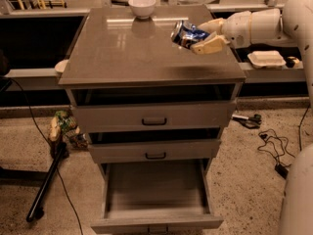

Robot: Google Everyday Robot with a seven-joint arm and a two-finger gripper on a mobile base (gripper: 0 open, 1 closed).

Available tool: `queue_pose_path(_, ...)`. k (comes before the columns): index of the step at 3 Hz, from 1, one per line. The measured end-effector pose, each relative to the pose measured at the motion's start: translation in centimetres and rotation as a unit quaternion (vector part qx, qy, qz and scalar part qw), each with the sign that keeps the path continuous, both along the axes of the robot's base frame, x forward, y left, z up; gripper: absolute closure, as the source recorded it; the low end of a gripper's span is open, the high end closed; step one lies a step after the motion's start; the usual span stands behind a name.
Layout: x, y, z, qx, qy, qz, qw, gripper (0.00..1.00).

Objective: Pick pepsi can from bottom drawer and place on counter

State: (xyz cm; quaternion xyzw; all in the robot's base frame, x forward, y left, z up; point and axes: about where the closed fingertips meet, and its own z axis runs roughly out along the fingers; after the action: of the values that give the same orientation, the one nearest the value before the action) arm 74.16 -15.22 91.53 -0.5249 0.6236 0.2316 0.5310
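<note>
Placing step: the gripper (199, 37), clenched on the can (184, 33), hangs over the counter's (122, 53) right side. Next, lower and release.

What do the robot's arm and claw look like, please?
The arm is smooth white, built of rounded tube-like segments, with a thicker curved shell at the right edge. The claw, above the right side of the counter, has two stubby cream-coloured fingers. No cables or markings show on either.
</note>
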Motion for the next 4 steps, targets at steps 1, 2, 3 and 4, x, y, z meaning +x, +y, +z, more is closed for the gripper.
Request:
queue_pose_path(1,1.3,1.0,-0.6,0.013,0.015,0.002,0.9998,1.0)
queue_pose_path(2,2.1,1.7,-1.5,0.018,0.029,0.005,0.9994,1.0)
queue_pose_path(3,2.6,2.9,-2.5,0.017,0.044,0.024,0.9986,0.81)
queue_pose_path(4,2.8,3.8,-3.3,0.013,0.058,0.04,0.9974,0.58)
